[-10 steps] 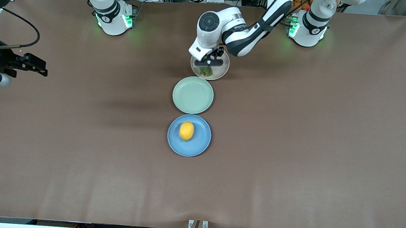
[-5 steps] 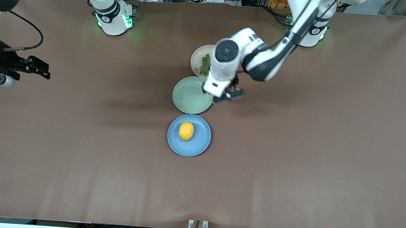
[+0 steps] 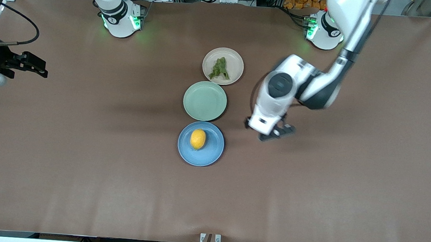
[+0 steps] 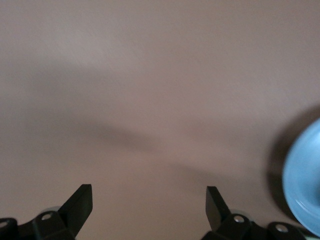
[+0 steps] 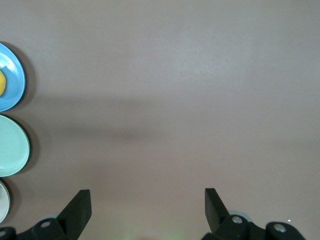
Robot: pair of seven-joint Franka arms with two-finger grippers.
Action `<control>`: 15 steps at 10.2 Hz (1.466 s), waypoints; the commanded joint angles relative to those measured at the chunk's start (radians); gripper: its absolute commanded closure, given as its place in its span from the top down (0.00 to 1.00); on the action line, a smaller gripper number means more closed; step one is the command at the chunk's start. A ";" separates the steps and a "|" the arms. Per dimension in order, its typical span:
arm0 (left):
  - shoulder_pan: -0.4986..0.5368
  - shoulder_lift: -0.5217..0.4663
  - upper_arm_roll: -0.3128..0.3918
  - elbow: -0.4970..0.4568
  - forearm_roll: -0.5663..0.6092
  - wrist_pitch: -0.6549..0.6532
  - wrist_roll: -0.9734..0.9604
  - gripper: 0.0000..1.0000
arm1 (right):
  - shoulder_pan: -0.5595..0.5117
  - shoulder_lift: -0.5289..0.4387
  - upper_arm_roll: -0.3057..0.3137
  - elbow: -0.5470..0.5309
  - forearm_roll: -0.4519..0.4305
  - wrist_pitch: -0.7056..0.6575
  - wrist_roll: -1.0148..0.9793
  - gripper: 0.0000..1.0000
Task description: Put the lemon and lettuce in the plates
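The small oval yellow-orange lemon (image 3: 198, 139) lies in the round blue plate (image 3: 211, 153); the wrinkly green lettuce piece (image 3: 219, 68) lies in the pale beige-pink plate (image 3: 235, 64). The left gripper (image 3: 274, 134) hangs empty over bare brown table (image 3: 348, 176), fingers apart. The right gripper (image 3: 40, 70), seemingly idle, waits with fingers spread.

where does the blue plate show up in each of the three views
Front view: blue plate in the middle of the table, nearest the camera in the row of three plates, lemon on it.
Left wrist view: only an arc of its rim at the picture's edge.
Right wrist view: part of it at the edge.
Shared landmark: the brown table.
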 commanded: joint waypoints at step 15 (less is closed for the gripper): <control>0.236 -0.520 0.187 -0.066 -0.121 -0.283 0.801 1.00 | -0.017 0.006 -0.042 0.015 -0.012 -0.051 0.025 1.00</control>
